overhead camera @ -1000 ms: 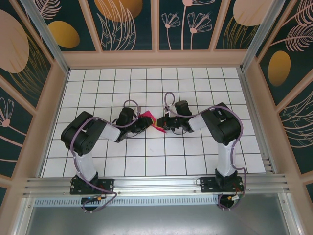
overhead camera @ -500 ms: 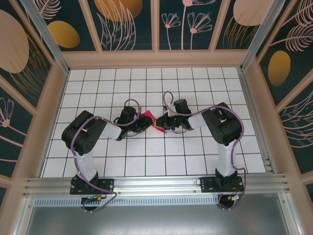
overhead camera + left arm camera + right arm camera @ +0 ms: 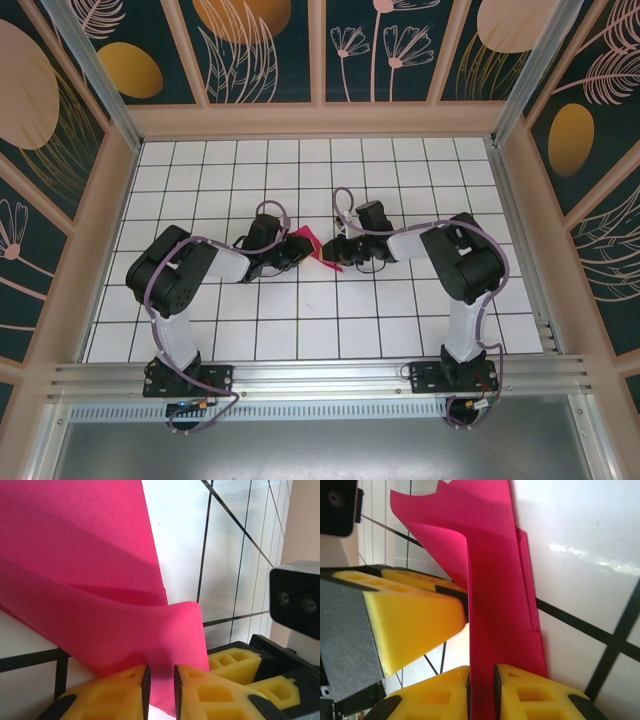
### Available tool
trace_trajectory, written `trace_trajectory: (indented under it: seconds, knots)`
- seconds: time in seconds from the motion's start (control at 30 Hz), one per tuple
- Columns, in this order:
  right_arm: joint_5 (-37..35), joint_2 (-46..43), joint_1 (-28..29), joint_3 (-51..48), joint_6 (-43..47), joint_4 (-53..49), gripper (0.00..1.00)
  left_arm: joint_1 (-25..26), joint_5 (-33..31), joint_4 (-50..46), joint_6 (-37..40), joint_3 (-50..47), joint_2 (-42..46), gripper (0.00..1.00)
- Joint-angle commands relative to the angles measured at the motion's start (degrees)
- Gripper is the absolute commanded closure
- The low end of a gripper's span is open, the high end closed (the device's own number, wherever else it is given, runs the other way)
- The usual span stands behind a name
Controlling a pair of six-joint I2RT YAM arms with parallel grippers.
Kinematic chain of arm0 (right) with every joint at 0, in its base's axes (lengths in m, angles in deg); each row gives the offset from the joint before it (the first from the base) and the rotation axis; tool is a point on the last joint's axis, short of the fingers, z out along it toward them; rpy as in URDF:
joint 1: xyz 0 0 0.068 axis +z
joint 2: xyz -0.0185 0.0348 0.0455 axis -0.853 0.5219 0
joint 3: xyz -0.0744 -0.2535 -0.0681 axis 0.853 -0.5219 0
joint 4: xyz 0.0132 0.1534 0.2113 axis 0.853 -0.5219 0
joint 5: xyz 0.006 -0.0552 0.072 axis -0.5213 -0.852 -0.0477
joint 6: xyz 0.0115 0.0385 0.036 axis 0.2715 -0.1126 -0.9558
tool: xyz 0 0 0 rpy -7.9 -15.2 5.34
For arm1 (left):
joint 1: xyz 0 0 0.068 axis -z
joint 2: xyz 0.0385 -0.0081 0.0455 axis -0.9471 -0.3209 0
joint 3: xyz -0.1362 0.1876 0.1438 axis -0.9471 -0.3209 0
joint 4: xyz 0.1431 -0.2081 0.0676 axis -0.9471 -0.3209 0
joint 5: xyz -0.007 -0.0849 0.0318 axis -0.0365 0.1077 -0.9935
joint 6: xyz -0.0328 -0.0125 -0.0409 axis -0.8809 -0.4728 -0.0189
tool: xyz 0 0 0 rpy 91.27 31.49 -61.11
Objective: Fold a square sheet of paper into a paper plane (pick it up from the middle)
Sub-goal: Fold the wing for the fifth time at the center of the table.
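Near the middle of the white tiled table [image 3: 400,180], in the top view, the two arms reach inward from either side and meet at the folded pink paper [image 3: 308,242]. The left gripper [image 3: 298,252] comes in from the left and the right gripper [image 3: 332,255] from the right, and the paper lies between their tips as a small pointed shape.

Left wrist view: the left gripper [image 3: 160,692] has its two yellow fingers [image 3: 112,692] drawn almost together, with an edge of the paper [image 3: 90,580] loose in the narrow gap. From this gap the sheet sweeps up and to the left in a broad curved flap, and a second layer lies behind it over the tiles. The yellow fingertips of the right gripper [image 3: 250,672] sit just beside the paper's lower right edge, under the black housing [image 3: 295,602] of that arm.

Right wrist view: the right gripper [image 3: 481,695] is likewise nearly closed, with its yellow fingers [image 3: 535,695] loosely around a narrow upright strip of the paper [image 3: 490,590]. A creased layer with a stepped edge lies to the right of the strip, against the tile. A yellow finger of the left gripper [image 3: 415,625] touches the paper from the left. Whether the lower layers rest fully on the table cannot be told.
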Motion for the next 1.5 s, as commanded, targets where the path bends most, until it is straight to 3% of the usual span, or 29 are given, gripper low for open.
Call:
trace_trajectory:
  seconds: [0.0, 0.27, 0.67, 0.77, 1.03, 1.47]
  knots:
    - [-2.69, -2.75, -0.34, 1.04, 5.61, -5.95, 0.78, 0.17, -4.49, -5.15, 1.61, 1.04, -2.42, 0.77]
    - [-5.48, -5.36, 0.1, 0.81, 11.32, -9.13, 0.78, 0.16, -4.14, -7.1, 2.42, 2.1, -2.69, 0.77]
    - [-5.02, -4.23, 0.02, -2.78, 8.19, -5.47, 0.95, 0.16, -3.51, -8.22, 3.72, 3.48, -0.59, 0.77]
    - [-3.56, -4.17, -0.42, -3.73, 6.36, -3.27, 1.0, 0.17, -2.92, -7.71, 4.27, 3.75, 0.5, 0.76]
    - [4.06, -3.71, -1.89, -6.11, -3.49, 6.28, 1.0, 0.22, 0.62, 0.73, 4.47, 0.69, 5.02, 0.71]
    - [5.26, -1.62, -2.65, -7.79, -15.2, 12.3, 1.0, 2.27, 2.06, 7.71, 2.79, -2.98, 3.41, 0.71]
